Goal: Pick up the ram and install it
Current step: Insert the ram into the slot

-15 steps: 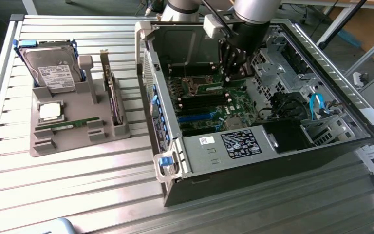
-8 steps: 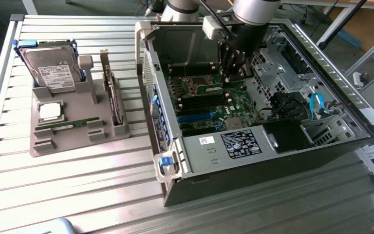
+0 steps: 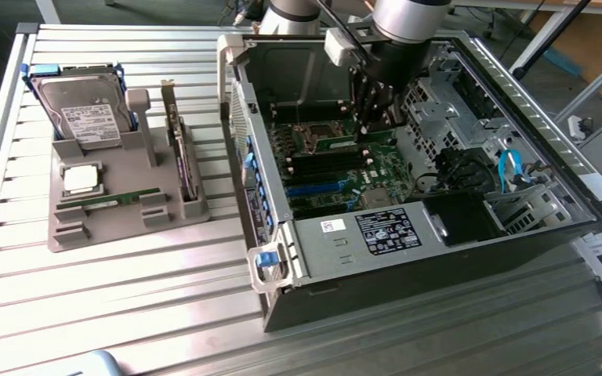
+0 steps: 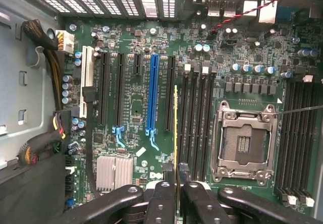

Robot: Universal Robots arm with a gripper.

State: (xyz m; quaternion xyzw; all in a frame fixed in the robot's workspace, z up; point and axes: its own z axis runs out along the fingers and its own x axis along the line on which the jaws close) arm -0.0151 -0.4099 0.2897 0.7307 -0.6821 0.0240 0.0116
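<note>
ram in grip, over the memory slots, not seated yet

step in hand: the install half, lining up over the board. pickup done, judging by the grip.

tool: gripper (image 4: 175, 177) almost fully closed, fingertips (image 4: 168, 173) pinching the ram (image 4: 175, 128) near its middle. seen edge-on from the wrist as a thin yellow-green line running out from the pads across the motherboard (image 4: 131, 108).

where: inside the open computer case (image 3: 406, 266), toward the worktop (image 3: 123, 313) edge on the exterior view's right. lying between the blue expansion slot (image 4: 153, 93) and the bank of black memory slots (image 4: 197, 123), just beside the nearest black slot and parallel to it. empty cpu socket (image 4: 246, 143) on the far side of that bank. height above the board: cannot tell. no sign of contact with a slot.

parts tray (image 3: 123, 227) with the hard drive (image 3: 81, 110) well apart, toward the opposite worktop edge.

next move calls for (judgement only):
- a small sideways trim to put the stick's edge over the slot mouth rather than beside it; could be partly parallax
- keeping it upright and parallel to the slot
- notch matched to the slot key; not visible here
- white end latches (image 4: 187, 68) open; cannot tell
- a straight, even press, with no tilt
</note>
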